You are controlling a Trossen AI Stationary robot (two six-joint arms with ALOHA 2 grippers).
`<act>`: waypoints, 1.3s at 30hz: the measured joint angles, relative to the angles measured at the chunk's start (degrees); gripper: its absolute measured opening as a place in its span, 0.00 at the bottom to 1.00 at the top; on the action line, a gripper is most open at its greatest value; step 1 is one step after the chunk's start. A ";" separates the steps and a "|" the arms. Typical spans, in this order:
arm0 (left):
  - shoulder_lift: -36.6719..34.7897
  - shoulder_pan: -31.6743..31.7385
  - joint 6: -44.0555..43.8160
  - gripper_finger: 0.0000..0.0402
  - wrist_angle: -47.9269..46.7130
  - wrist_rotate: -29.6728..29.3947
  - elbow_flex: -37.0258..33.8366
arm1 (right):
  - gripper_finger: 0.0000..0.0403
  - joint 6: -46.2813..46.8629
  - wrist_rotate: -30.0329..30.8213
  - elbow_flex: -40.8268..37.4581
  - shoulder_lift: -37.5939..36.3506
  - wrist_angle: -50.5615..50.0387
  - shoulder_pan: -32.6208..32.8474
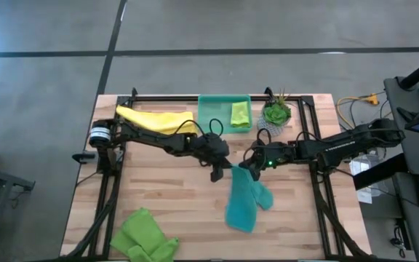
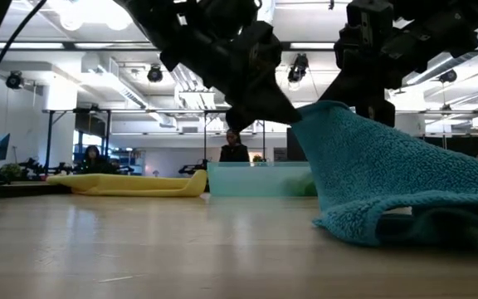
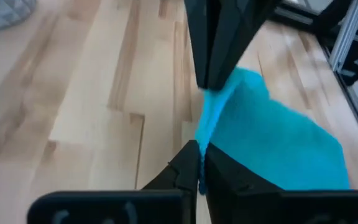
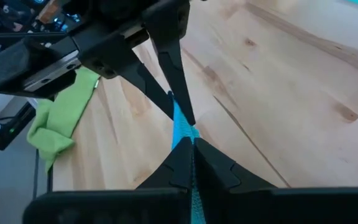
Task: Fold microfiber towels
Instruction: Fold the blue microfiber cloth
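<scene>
- Both arms meet mid-table, each pinching the same edge of the teal towel (image 1: 244,200)
- Left gripper (image 1: 220,173) is clamped shut on one end of that edge, right gripper (image 1: 244,169) clamped shut on the towel just beside it, the two nearly touching
- In the low view the held edge is lifted off the table (image 1: 166,196) and the rest of the towel slopes down from the grippers and bunches on the wood
- Yellow towel (image 1: 151,118) lies well behind the left gripper, along the far edge under that arm
- One green towel (image 1: 145,236) sits crumpled at the near corner, well apart from the left gripper
- Other green towel (image 1: 239,113) is folded inside the tray (image 1: 211,113), behind both grippers
- A small plant (image 1: 275,113) stands next to the tray, behind the right gripper
</scene>
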 joint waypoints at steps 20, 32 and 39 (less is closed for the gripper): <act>-3.72 -0.20 -1.90 0.00 -0.37 2.02 -2.20 | 0.53 -11.26 -0.10 2.31 0.05 -0.22 0.13; -4.88 -0.20 -2.97 0.00 2.32 5.82 -1.32 | 0.53 -20.93 1.71 5.61 4.43 -0.34 0.00; -5.77 -0.30 -2.95 0.00 -0.37 8.55 -1.08 | 0.53 -23.01 0.12 11.79 13.48 -4.59 0.01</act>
